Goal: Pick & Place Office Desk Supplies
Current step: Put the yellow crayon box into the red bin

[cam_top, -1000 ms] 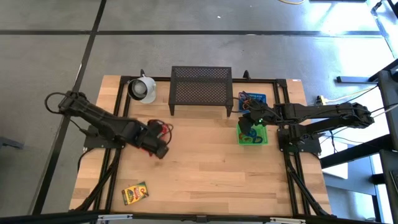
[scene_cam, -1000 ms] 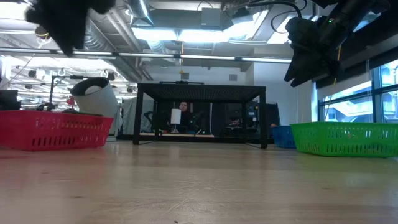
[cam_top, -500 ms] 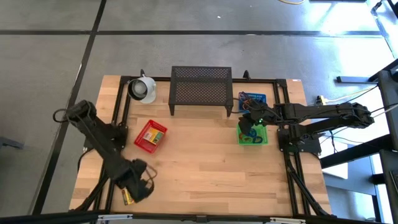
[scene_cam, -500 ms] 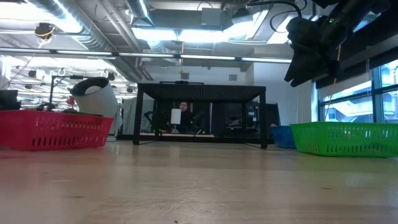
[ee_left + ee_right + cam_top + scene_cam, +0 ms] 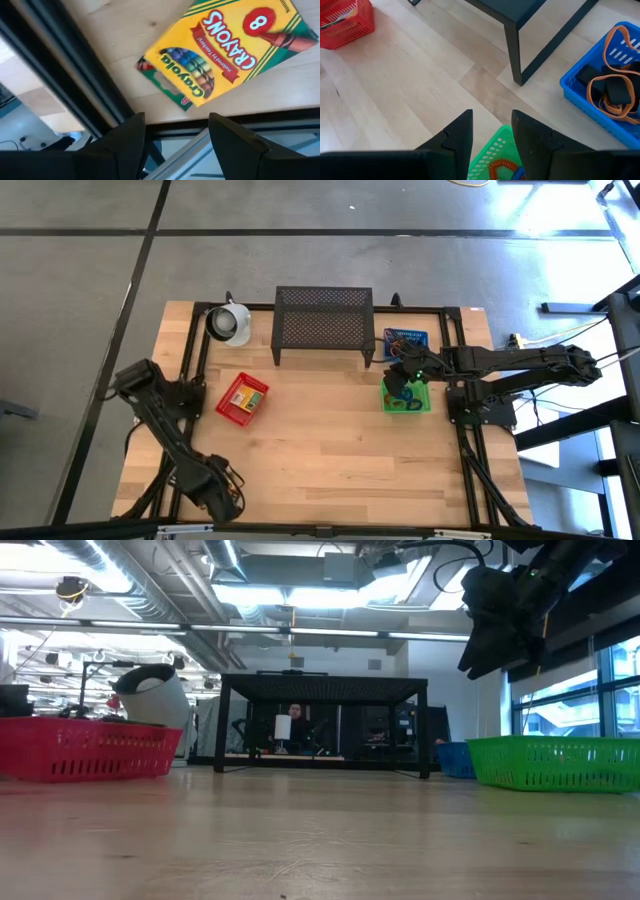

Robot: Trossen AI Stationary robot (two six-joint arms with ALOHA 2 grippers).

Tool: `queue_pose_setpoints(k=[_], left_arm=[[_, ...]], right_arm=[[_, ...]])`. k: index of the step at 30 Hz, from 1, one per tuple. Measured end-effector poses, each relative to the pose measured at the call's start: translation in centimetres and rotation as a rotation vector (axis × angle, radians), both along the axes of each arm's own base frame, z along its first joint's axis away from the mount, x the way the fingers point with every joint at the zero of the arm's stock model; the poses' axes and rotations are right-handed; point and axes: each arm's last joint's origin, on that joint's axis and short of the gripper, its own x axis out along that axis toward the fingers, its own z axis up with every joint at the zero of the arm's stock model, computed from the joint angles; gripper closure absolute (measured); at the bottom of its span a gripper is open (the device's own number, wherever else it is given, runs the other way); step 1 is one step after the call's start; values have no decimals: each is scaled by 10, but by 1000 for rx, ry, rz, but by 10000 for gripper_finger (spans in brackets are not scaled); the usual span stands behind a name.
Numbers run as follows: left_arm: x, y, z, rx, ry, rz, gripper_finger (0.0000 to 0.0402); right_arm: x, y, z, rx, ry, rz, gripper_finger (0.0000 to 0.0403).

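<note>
Overhead, left gripper [image 5: 222, 498] sits at the table's [image 5: 330, 450] front-left corner; right gripper [image 5: 398, 380] hovers over the green basket [image 5: 418, 402]. Left wrist: fingers [image 5: 235, 140] spread, empty, above the crayon box [image 5: 220, 45]. Right wrist: fingers [image 5: 532, 137] parted, empty.

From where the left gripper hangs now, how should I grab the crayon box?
The crayon box lies flat on the table near its front edge, so come straight down and pinch across its narrow width, on the two long edges. The left gripper is open and just short of it.
</note>
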Motion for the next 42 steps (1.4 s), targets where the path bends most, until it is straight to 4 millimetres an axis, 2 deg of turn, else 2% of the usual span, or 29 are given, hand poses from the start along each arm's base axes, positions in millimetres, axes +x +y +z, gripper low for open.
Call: queue_pose_setpoints(k=[8,13,19,26,31,34,36,39,42], left_arm=[[14,-13,-30,-34,-36,-62,187],[29,-8,-41,-7,-100,-91,187],[56,12,-42,-2,-203,-156,187],[88,46,-41,-23,-279,-278,187],[108,70,-38,7,-363,-300,187],[106,75,-30,75,-391,-282,187],[98,74,-17,126,-415,-234,190],[80,67,2,189,-433,-126,196],[57,57,5,271,-344,23,202]], right_arm=[[0,0,0,1,0,1,266],[0,0,0,1,0,1,266],[0,0,0,3,0,3,266],[0,1,0,22,-1,17,266],[0,1,0,22,-1,17,266],[0,1,0,22,-1,17,266],[0,1,0,24,-1,19,266],[0,1,0,26,0,23,266],[0,1,0,22,1,26,266]])
